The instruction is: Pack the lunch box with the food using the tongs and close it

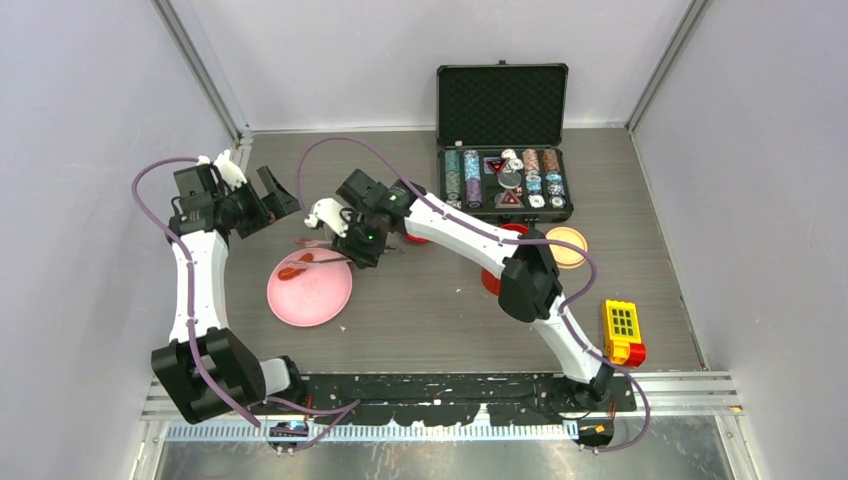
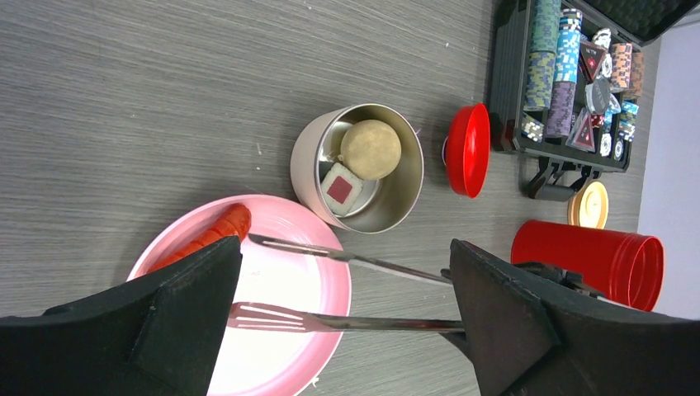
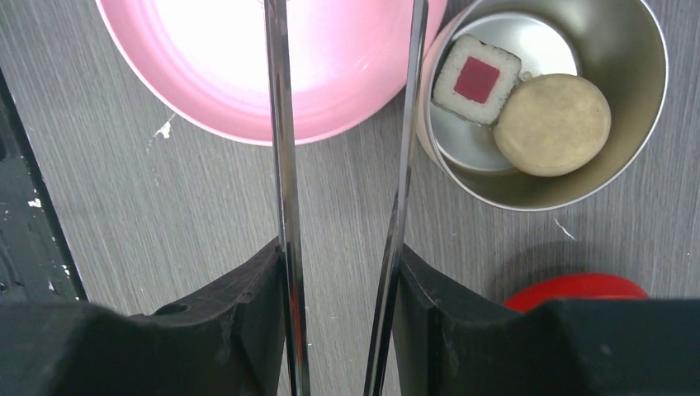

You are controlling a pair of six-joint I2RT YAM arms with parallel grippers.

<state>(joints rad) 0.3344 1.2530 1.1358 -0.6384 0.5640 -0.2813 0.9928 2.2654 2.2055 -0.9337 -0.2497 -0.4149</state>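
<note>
Thin steel tongs, arms apart, are gripped in the right pincer, tips over the pink plate beside a steel bowl holding a red-centred cube. The left wrist view, unlike the right, shows a sausage on that plate; left pincer wide open

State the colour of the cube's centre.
Red; the cube shows best in the right wrist view.

- I had the tongs pinched between my right fingers, arms parted.
- The steel bowl stood open just beyond those fingers, holding a white cube and tan disc.
- The red canister stood upright, lidless.
</note>
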